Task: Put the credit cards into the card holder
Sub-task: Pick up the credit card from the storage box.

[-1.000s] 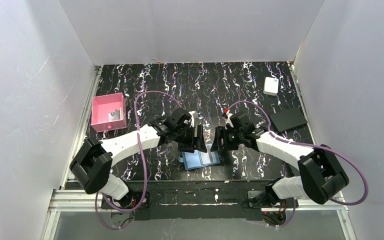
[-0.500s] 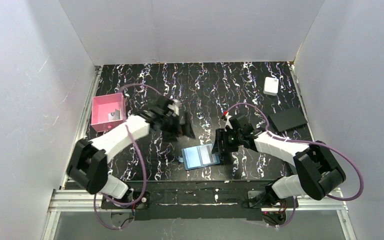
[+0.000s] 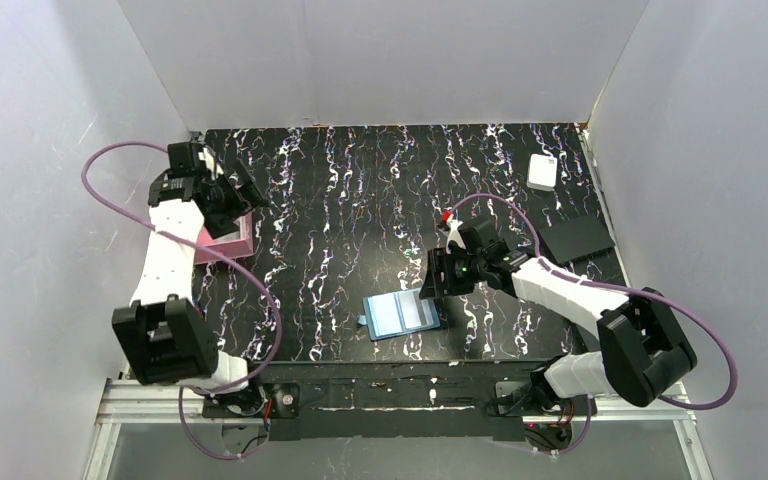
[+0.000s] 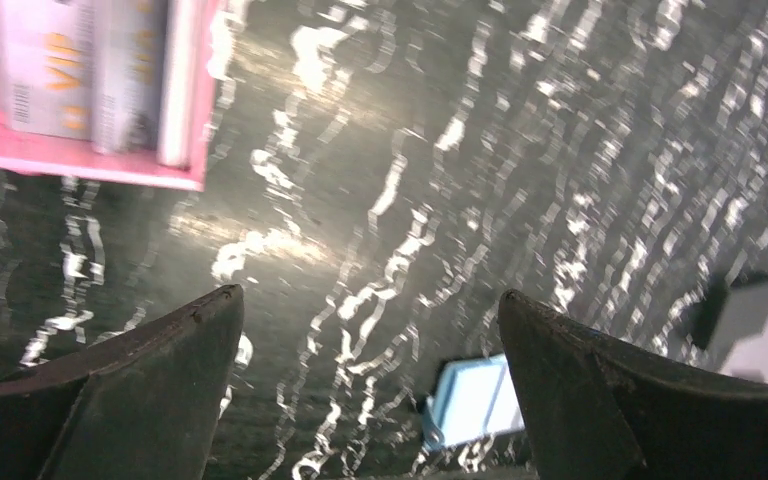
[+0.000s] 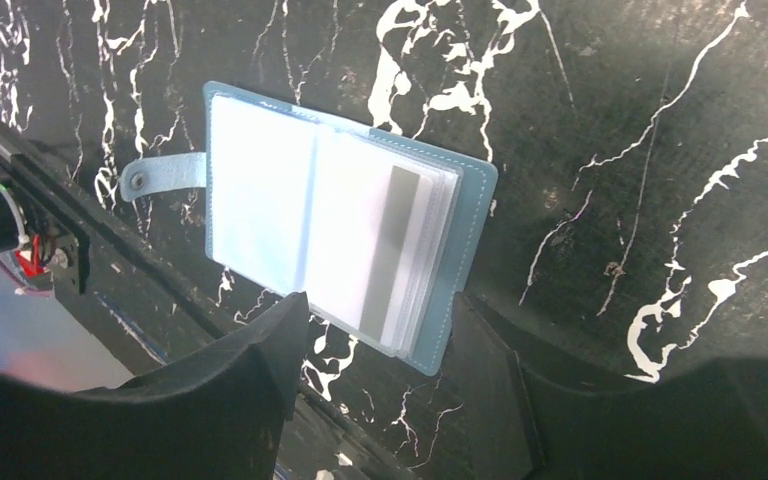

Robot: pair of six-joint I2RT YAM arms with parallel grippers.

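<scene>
The left fingers (image 4: 365,298) gape wide and hold nothing, hanging near the pink tray (image 4: 80,165), well off to the far left of the card holder (image 5: 260,200). The cards (image 4: 55,70) lean against the wall in that tray. They look thin, light, stiff and slick, probably best pinched by an edge tipped against the tray wall. The card holder lies open on the bench (image 5: 610,150), its clear sleeves limp. The right fingers (image 5: 380,310) stand partly apart astride its right end; they do not pinch it.
</scene>
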